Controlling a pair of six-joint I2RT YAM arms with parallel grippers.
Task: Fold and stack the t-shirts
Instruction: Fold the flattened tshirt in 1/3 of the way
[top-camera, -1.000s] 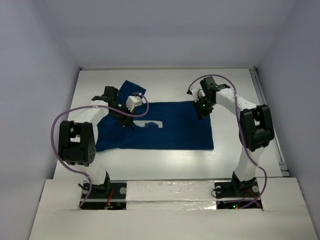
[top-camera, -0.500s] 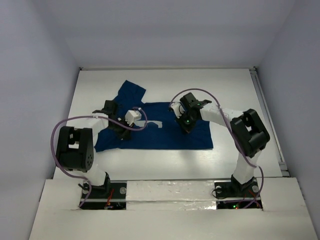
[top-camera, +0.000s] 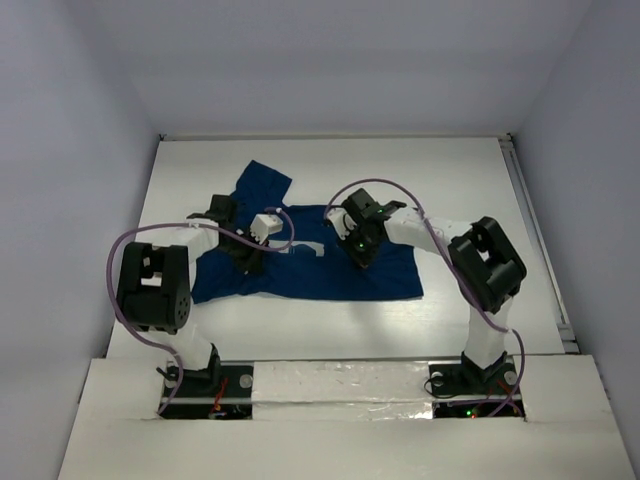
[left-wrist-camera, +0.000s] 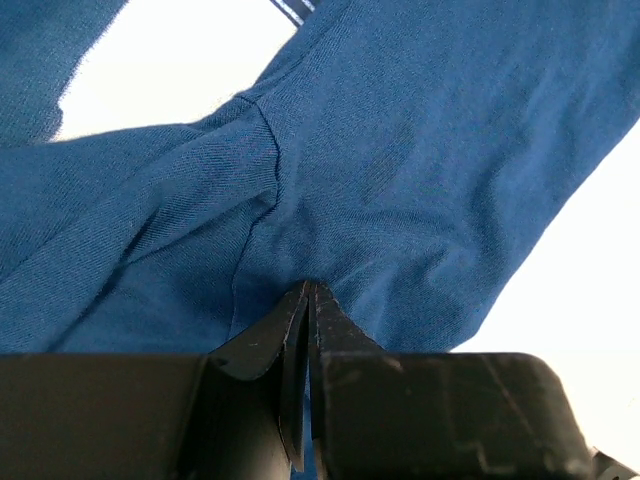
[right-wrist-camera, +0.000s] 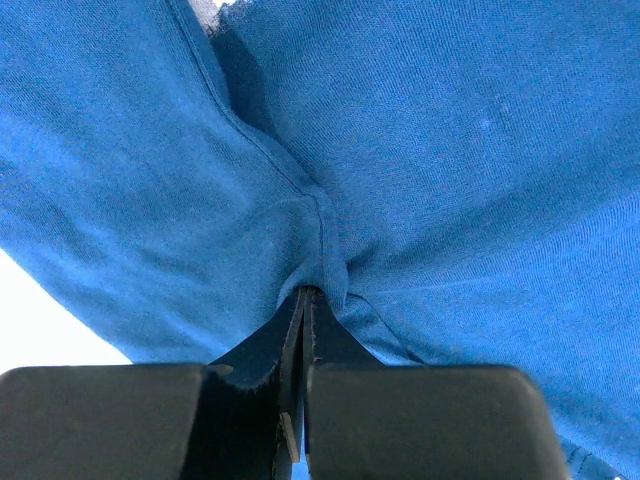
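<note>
Well inside table (top-camera: 450, 170) margins, left gripper (left-wrist-camera: 308, 286) and right gripper (right-wrist-camera: 305, 291) tight on t-shirt (top-camera: 330, 278).

Fixed above and behind the arm bases (top-camera: 468, 380), the top camera looks steeply down and takes in the whole white table (top-camera: 450, 170), bases at the bottom edge. Each wrist camera rides just behind its own fingers, close against the navy t-shirt (top-camera: 320, 280); the left gripper (left-wrist-camera: 308, 288) and right gripper (right-wrist-camera: 305, 292) fill the lower frame. All three views share the shirt's cloth
</note>
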